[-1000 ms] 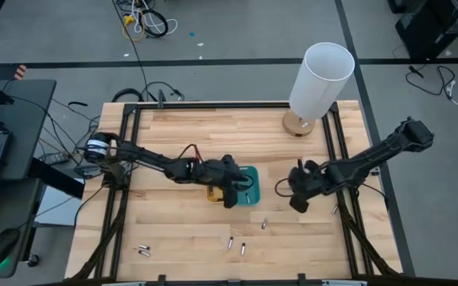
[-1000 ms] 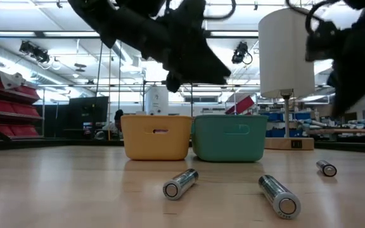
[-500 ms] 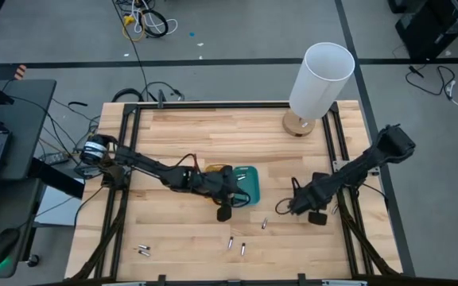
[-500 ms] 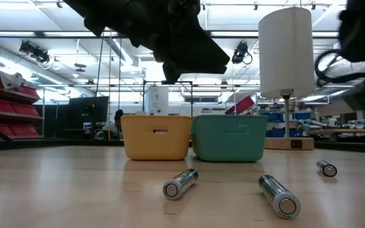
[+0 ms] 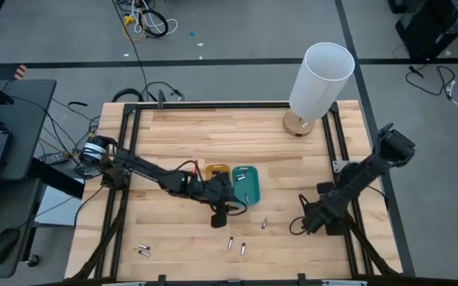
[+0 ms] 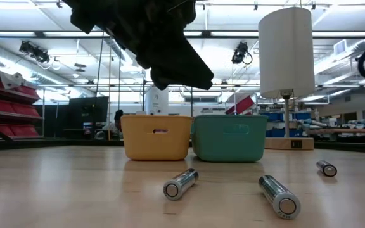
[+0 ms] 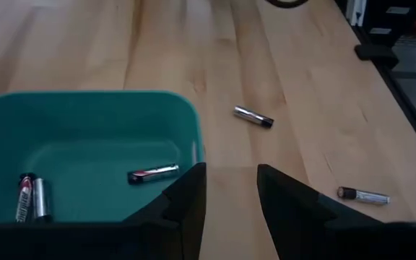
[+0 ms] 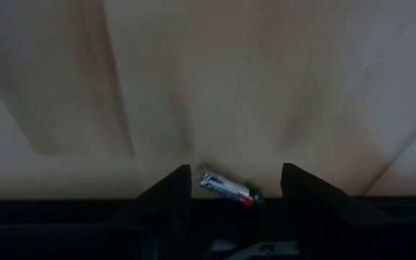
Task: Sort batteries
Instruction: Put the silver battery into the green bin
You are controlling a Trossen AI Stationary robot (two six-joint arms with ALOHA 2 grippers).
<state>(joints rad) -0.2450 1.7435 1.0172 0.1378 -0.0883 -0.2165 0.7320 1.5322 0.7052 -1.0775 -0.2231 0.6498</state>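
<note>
While four batteries [image 5: 142, 251] lie near the tabletop's [image 5: 213, 127] front edge — a pair at the left [image 5: 142, 251] and two more [image 5: 230, 243] [image 5: 243, 249] near the middle — a fifth cell [image 5: 264, 223] sits a little farther back, between the two arms. Right of it, the right hand [image 5: 307, 224] is low over the wood with its fingers [image 8: 166, 198] spread apart, and its wrist view shows a small battery [image 8: 227, 188] lying on the wood in the gap between them, ungripped. Left of the fifth cell, the left hand [image 5: 220, 215] hangs just in front of the teal tray [image 5: 244, 183], its fingers [image 7: 185, 202] parted by a narrow gap and holding nothing. Inside the teal tray lie three batteries [image 7: 152, 173] [image 7: 24, 196] [image 7: 39, 198]. A yellow tray [image 5: 215, 171] touches the teal one's left side. At the far right corner stands a white lamp [image 5: 320, 79].
</note>
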